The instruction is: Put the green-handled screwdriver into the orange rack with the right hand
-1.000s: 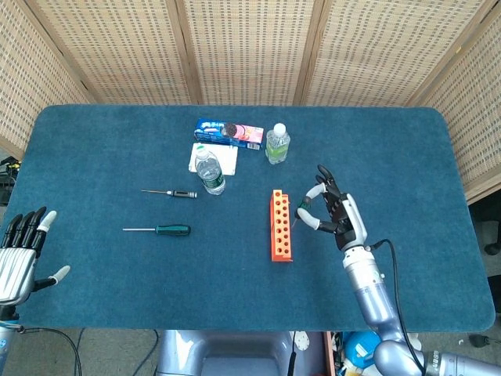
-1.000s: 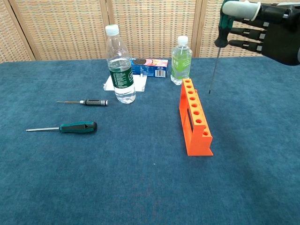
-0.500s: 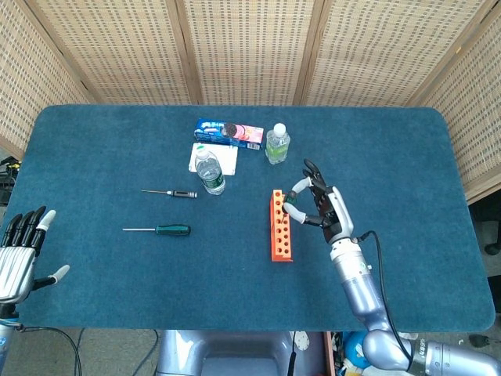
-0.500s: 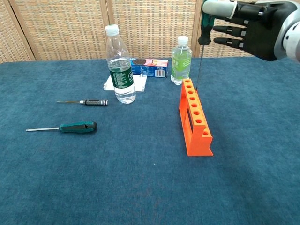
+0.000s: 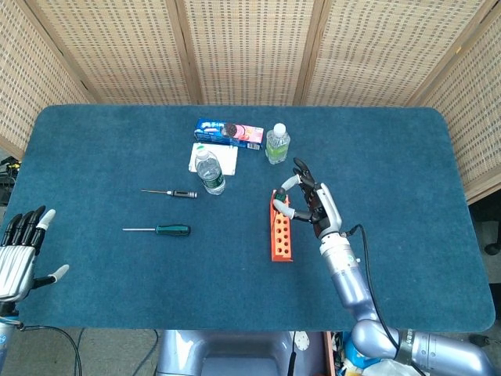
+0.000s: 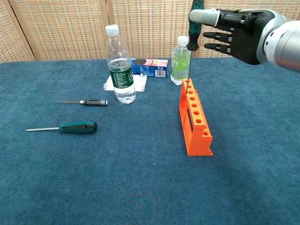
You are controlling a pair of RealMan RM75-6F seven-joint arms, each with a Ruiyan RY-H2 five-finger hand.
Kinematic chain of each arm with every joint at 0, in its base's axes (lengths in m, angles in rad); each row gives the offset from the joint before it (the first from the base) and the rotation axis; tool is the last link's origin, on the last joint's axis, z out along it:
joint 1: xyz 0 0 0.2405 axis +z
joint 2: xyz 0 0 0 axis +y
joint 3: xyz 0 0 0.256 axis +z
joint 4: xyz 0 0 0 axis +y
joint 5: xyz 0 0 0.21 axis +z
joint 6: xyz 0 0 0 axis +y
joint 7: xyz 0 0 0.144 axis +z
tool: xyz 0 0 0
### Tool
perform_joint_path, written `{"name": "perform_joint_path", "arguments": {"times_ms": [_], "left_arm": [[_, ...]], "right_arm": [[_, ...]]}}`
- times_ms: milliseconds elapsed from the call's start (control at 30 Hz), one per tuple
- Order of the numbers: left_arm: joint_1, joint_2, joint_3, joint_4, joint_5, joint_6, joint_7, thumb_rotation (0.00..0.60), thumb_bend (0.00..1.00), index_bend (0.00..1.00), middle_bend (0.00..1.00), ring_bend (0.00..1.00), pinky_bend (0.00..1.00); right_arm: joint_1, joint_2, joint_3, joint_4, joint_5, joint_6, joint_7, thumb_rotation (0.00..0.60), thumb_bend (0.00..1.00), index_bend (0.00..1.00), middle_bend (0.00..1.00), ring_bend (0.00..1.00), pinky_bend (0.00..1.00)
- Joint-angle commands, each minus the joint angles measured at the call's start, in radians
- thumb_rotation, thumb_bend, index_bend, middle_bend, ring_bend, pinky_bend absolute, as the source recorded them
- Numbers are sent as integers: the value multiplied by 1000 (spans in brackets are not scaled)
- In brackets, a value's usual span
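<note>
My right hand (image 6: 236,30) (image 5: 311,202) pinches a green-handled screwdriver (image 6: 193,33) by its handle, between thumb and a finger, with the other fingers spread. The tool hangs upright, and its thin shaft (image 6: 188,75) reaches down to the far end of the orange rack (image 6: 194,119) (image 5: 281,229). I cannot tell whether the tip is inside a hole. A second green-handled screwdriver (image 6: 77,127) (image 5: 160,229) lies flat on the blue table at the left. My left hand (image 5: 19,252) hovers open at the table's near left edge.
A black-handled screwdriver (image 6: 89,101) lies behind the green one. A clear bottle (image 6: 119,65) stands in front of a white card (image 5: 228,159). A green-tinted bottle (image 6: 181,60) stands just behind the rack, with a cookie box (image 6: 149,66) to its left. Wicker screens wall the back.
My right hand has carried the screwdriver leftward, from right of the rack to above its far end. The shaft tip now meets the rack's far holes. The left hand is still.
</note>
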Motion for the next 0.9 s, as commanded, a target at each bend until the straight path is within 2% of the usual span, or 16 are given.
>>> {"name": "perform_joint_path", "arguments": {"times_ms": [33,900], "left_arm": [[0,-1,0,0,0,-1,1,600,0,0,0,0,0],[-4,-5,0,6,-10,-9,4,600,0,0,0,0,0]], "right_arm": [[2,-8,0,11,0,-7,2,600,219,627,14,0,0],[-2,-40,6,99,-16,-71,50,600,218,627,15,0,0]]}}
